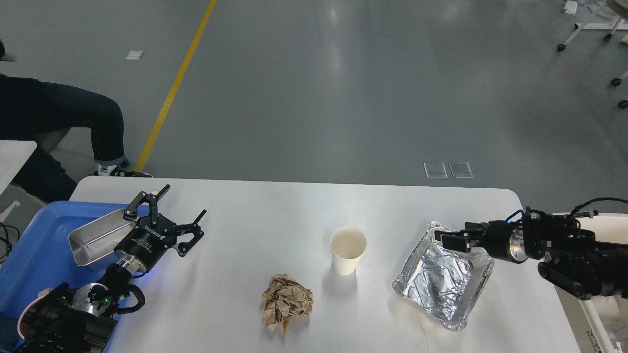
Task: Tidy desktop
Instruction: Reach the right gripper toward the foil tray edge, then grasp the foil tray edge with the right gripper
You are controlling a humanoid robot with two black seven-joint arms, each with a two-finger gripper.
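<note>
The white desktop [255, 220] holds a crumpled brown paper ball [286, 301], a white paper cup [348, 249] standing upright, and a crinkled foil tray [444, 277]. My left gripper [182, 202] is open and empty above the desktop's left part, beside a steel tin [95, 236]. My right gripper [447, 239] reaches in from the right and sits at the foil tray's far right rim. It is dark and seen side-on, so I cannot tell its fingers apart or whether it touches the foil.
A blue bin [34, 245] at the left edge holds the steel tin. A cream-white bin [606, 309] stands off the right edge under my right arm. A seated person's leg [98, 122] is beyond the far left corner.
</note>
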